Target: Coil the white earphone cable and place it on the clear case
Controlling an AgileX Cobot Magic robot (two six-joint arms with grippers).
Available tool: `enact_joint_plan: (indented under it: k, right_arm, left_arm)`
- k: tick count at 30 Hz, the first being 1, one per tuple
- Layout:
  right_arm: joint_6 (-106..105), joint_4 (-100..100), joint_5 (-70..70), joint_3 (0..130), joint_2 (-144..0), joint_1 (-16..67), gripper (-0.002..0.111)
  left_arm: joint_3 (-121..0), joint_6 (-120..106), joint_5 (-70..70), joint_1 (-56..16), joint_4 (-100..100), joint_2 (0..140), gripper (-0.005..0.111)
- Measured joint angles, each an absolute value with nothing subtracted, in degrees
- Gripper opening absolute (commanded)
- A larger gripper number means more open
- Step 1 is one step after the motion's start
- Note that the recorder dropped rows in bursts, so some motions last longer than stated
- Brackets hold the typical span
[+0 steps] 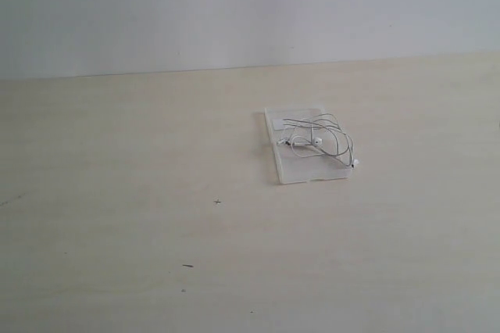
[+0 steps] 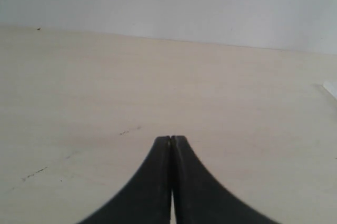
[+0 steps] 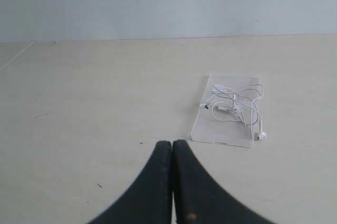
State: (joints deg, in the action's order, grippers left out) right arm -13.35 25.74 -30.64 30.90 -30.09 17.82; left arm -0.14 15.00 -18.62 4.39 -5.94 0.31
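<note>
The white earphone cable (image 1: 320,137) lies in a loose coil on the clear case (image 1: 293,169), which rests flat on the pale table right of centre. One earbud (image 1: 355,162) hangs just over the case's right edge. In the right wrist view the same cable (image 3: 237,104) lies on the case (image 3: 216,132), ahead of my right gripper (image 3: 172,142), which is shut and empty, well apart from the case. My left gripper (image 2: 171,138) is shut with nothing between its fingers, over bare table. Neither gripper shows in the exterior view.
The table (image 1: 156,192) is a pale wooden surface with a few small dark marks (image 1: 217,202). A plain wall (image 1: 234,5) stands behind it. A sliver of the case's edge (image 2: 330,88) shows at the border of the left wrist view.
</note>
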Motion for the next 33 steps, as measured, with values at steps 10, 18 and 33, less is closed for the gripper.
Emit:
enact_joint_plan:
  k: [10, 18, 33]
  right_arm:
    - [-19.36, 18.69, -30.64, 30.90, -25.80, 17.82, 0.000]
    - [-21.80, 20.12, -15.69, 24.04, -15.09, 17.82, 0.000]
    - [-21.80, 39.09, 3.93, 0.24, -0.35, 17.82, 0.000]
  left_arm:
    - [-0.14, 15.00, -18.76, 4.39, -5.94, 0.31, 0.000]
    - [-0.14, 15.00, -18.90, 4.39, -5.94, 0.31, 0.000]
    - [-0.14, 15.00, -18.94, 4.39, -5.94, 0.31, 0.000]
